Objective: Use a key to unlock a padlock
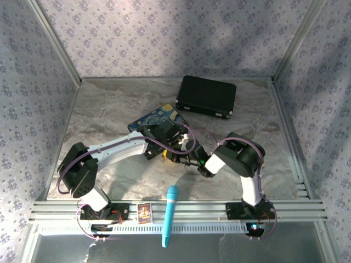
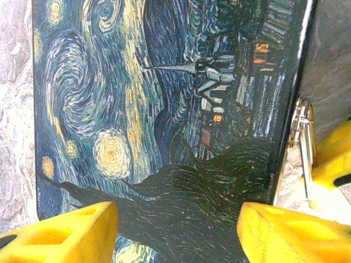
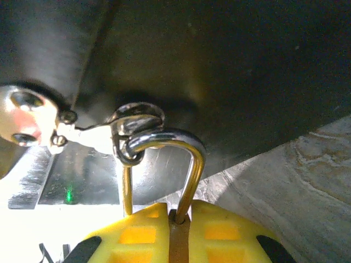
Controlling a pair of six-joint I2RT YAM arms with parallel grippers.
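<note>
Left claw (image 2: 176,222): spread, one yellow finger in each lower corner of the left wrist view, above the lid of the painted box (image 2: 137,109).
Right claw (image 3: 178,215): pressed together on the padlock (image 3: 178,244), whose brass body shows as a thin strip between the yellow fingers at bottom centre of the right wrist view.
Shackle (image 3: 196,164): silver, arching up out of those fingers and looped through the metal ring (image 3: 134,129) of the box's clasp.
Black case (image 1: 207,97): upper right of the top view, apart from the painted box.
Blue marker (image 1: 170,215): bottom centre, lying across the rail (image 1: 219,208).
</note>
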